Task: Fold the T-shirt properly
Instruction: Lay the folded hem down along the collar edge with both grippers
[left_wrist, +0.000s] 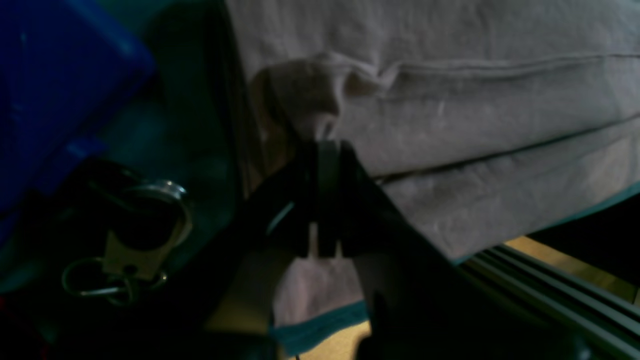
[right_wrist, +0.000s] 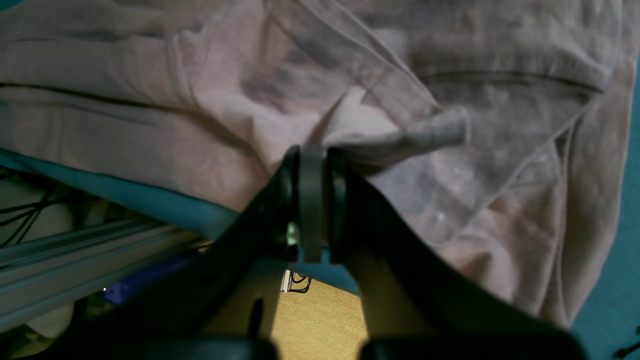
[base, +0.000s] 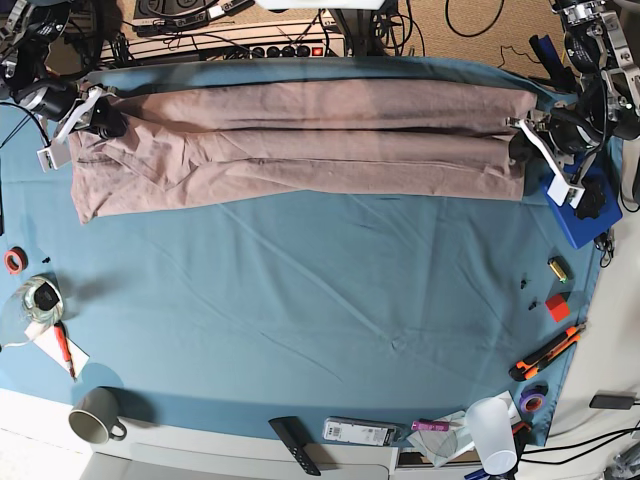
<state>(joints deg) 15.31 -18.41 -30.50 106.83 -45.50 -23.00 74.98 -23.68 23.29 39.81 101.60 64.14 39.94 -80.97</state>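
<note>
teal-clothed table (base: 300, 290), T-shirt (base: 300, 150), probably mug (base: 95, 415)

We cannot see how many layers the T-shirt (base: 300, 150) holds, since its folds hide what lies beneath, and both wrist views cut it off at their edges. The left gripper (left_wrist: 327, 145) hides the cloth pinched inside it, and the left wrist view is dark and blurred around a blue box (left_wrist: 55, 85). The small black bits (base: 528, 290) on the tablecloth (base: 320, 320) are too small for us to name.
</note>
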